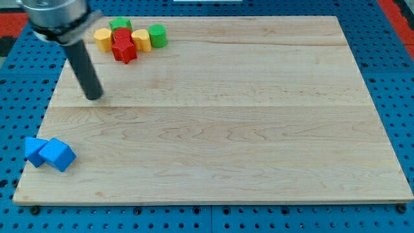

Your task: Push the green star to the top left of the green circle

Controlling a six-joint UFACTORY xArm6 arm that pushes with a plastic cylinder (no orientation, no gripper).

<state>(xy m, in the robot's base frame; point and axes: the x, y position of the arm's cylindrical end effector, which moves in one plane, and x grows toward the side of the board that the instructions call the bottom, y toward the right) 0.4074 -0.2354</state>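
Note:
The green star (119, 25) sits at the view's top left, at the top of a tight cluster of blocks. The green circle (157, 35) is a short cylinder at the cluster's right end. The star lies up and to the left of the circle, with other blocks between them. My tip (94, 96) rests on the wooden board (226, 129), below and to the left of the cluster, apart from every block.
The cluster also holds a yellow block (102, 38) at its left, a yellow block (141, 39) beside the green circle, a red block (122, 35) and a red star (124, 52). Two blue blocks (35, 151) (58, 155) lie touching at the board's bottom left.

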